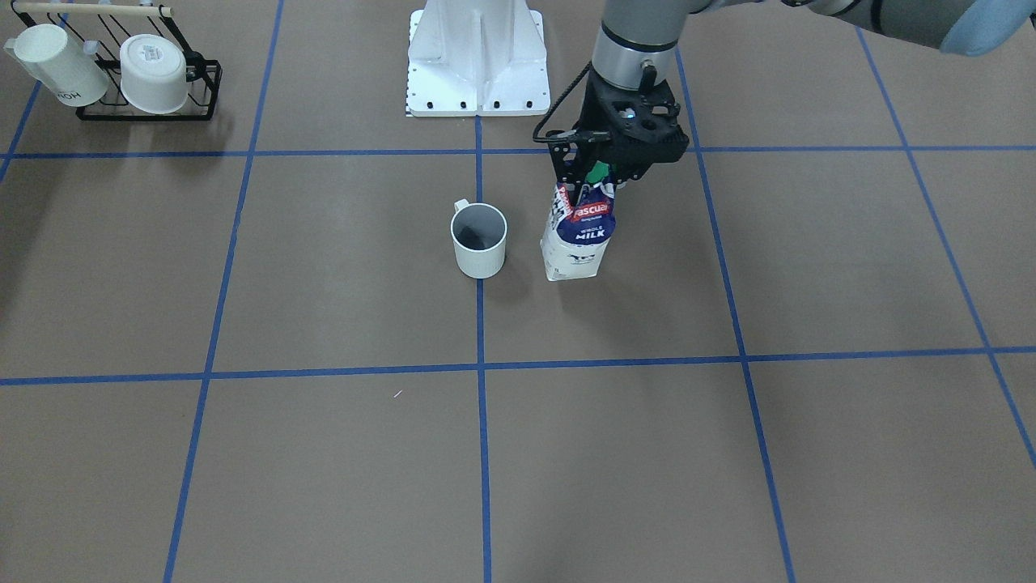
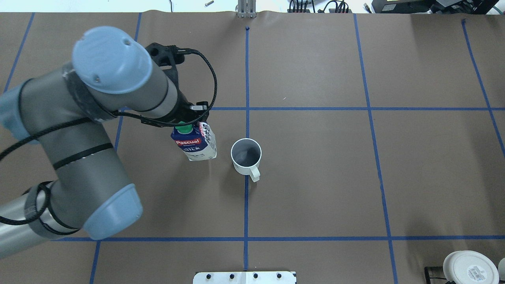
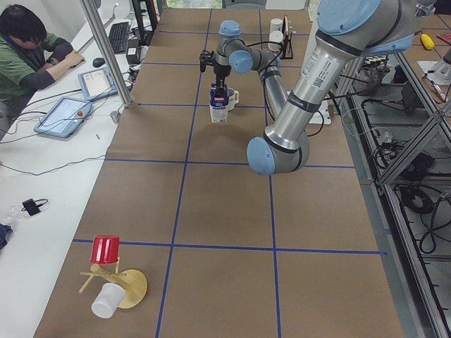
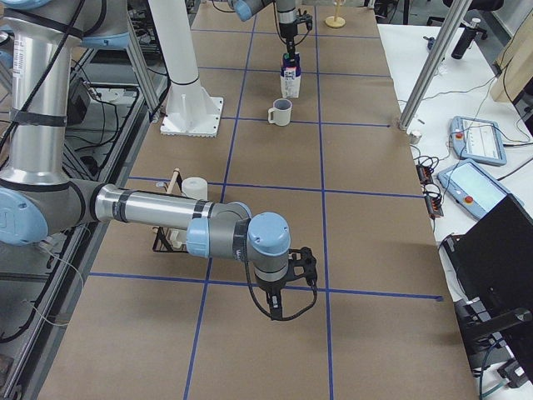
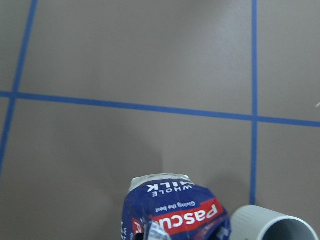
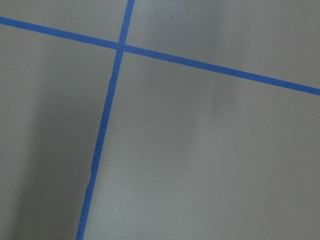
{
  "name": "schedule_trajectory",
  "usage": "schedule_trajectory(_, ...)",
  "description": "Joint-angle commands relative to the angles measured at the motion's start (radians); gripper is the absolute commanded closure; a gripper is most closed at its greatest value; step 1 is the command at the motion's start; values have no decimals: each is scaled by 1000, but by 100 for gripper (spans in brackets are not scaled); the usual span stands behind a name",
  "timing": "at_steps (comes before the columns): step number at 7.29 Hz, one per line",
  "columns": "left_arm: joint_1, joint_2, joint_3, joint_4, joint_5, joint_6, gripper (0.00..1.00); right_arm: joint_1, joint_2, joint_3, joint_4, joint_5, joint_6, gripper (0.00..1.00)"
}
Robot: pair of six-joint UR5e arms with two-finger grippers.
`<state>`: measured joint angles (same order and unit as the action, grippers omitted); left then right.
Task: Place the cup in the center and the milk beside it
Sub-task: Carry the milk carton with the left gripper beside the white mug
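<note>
The white cup (image 1: pixel 479 240) stands upright on the blue tape line that splits the center (image 1: pixel 647 308), its handle toward the robot; it also shows in the overhead view (image 2: pixel 246 154). The milk (image 1: pixel 579 235) is close beside it on my left side, slightly tilted, in the overhead view (image 2: pixel 195 144) and the left wrist view (image 5: pixel 175 212). My left gripper (image 1: pixel 595 174) is shut on the carton's top by the green cap. I cannot tell whether the carton's base touches the table. My right gripper (image 4: pixel 279 312) hangs over bare paper far from both; I cannot tell whether it is open or closed.
A black rack (image 1: pixel 150 105) with two other white cups sits at the table corner on my right. The white robot base plate (image 1: pixel 476 57) is behind the cup. A wooden stand (image 3: pixel 130 285) with a red and a white cup is at the far left end.
</note>
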<state>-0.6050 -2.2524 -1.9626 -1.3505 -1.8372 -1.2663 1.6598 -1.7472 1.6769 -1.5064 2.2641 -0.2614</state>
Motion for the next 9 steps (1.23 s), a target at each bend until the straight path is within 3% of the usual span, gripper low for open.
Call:
schedule_trajectory(1,54,-41,39,8,36,-16,100,-2,0,-6,0,0,1,0)
schedule_trajectory(7,59,-39,99,-64,36,-5,100,-2,3,-14,0,0,2,0)
schedule_trajectory(8,59,-39,99,-65,38,-4,96,-2,3,-14,0,0,2,0)
schedule_trajectory(9,59,-38,99,-65,38,-2,36,0,5,-14,0,0,2,0)
